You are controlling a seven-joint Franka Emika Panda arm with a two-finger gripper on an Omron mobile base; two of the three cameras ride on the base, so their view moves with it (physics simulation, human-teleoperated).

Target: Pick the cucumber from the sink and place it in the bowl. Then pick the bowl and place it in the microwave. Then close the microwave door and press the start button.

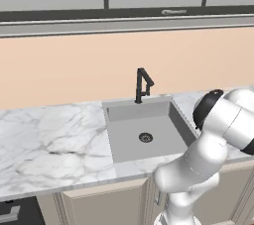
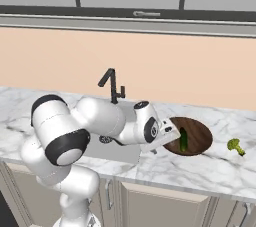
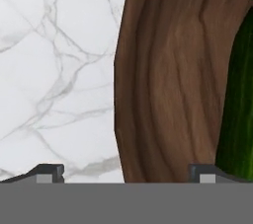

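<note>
Marble counter [image 3: 54, 70] takes the left half of my hand view, the bowl [image 3: 168, 80] the right, the cucumber [image 3: 240, 114] lying in it at the right edge. My fingers [image 3: 49, 172] stand spread wide, one over marble, one over the inside of the bowl, pinching nothing. In the right base view, left to right: sink [image 2: 112, 150], my gripper [image 2: 169, 132], bowl, broccoli [image 2: 235, 146].

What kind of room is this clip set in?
A kitchen, rendered rather than real: a grey sink with a black faucet set in a white marble counter, cabinets below, and a wooden bowl holding a cucumber beside a piece of broccoli.
</note>
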